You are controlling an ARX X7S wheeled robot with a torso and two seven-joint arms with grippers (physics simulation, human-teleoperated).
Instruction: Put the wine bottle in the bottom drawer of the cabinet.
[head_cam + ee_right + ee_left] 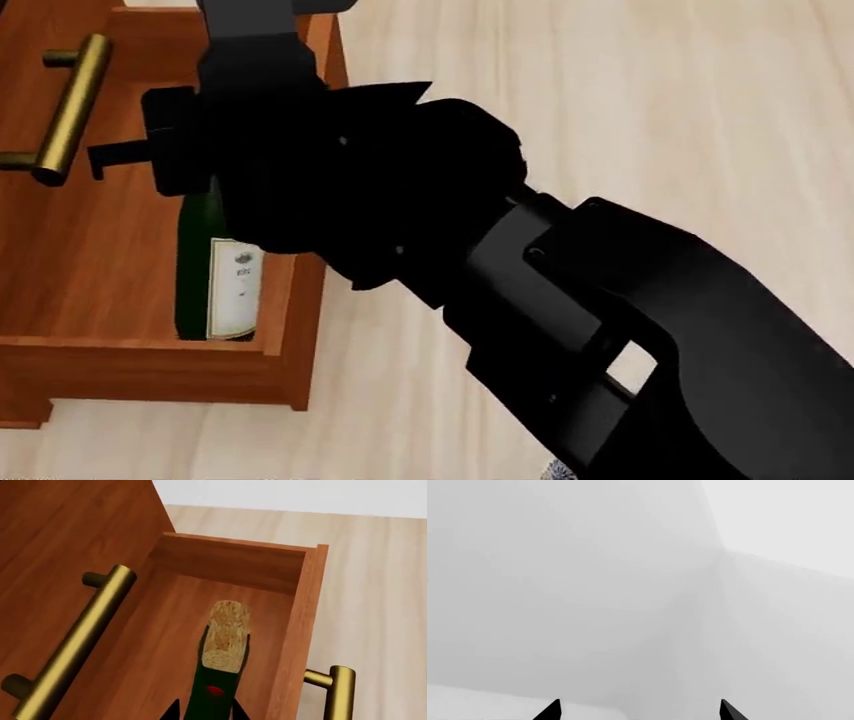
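1. Left wrist view: only pale grey haze. You see two dark fingertips of the left gripper set wide apart with nothing between them, so it's spread open and idle. No task item here.

2. Head view: your right arm blocks most of the frame. The bottle is inside the open bottom drawer, label facing out, close to the drawer's right wall and near its front. Its upper part is hidden behind the right gripper, so you can't read the jaws from here. An upper drawer's brass handle sits above left.

3. Right wrist view: you're looking down the bottle from its cork. Dark fingertips flank the neck at the frame edge, apparently clamped on the glass. Drawer floor lies below; the drawer's own handle shows past the front wall.

4. Status, my read: bottle is within the drawer box, so transport is basically done. Whether the base is resting on the floor can't be told. Left: seat it, release, pull the arm clear. Closing the drawer isn't asked.
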